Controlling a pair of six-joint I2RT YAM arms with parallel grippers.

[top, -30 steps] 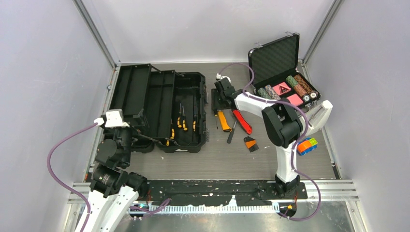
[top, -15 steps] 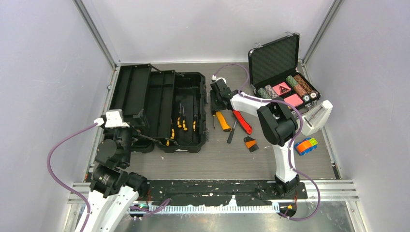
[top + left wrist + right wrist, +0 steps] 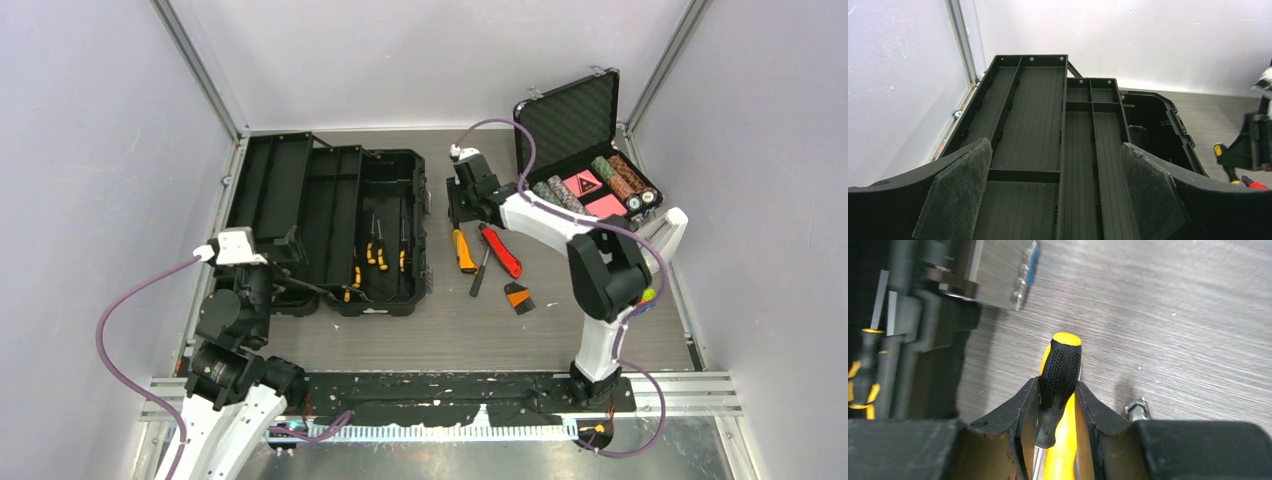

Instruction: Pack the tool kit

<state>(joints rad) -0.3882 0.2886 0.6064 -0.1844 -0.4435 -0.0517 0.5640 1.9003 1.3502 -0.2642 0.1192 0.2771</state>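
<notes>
Just right of the open toolbox (image 3: 300, 195) at far left, your right gripper (image 3: 1057, 388) clenches the yellow-and-black screwdriver (image 3: 1063, 357) by its handle, while your left gripper (image 3: 1055, 147) gapes wide over the toolbox's trays.

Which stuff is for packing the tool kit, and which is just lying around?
For the job: black toolbox, yellow-black screwdriver, red tool, tools already inside the box.
Just lying about: poker chip case.
</notes>
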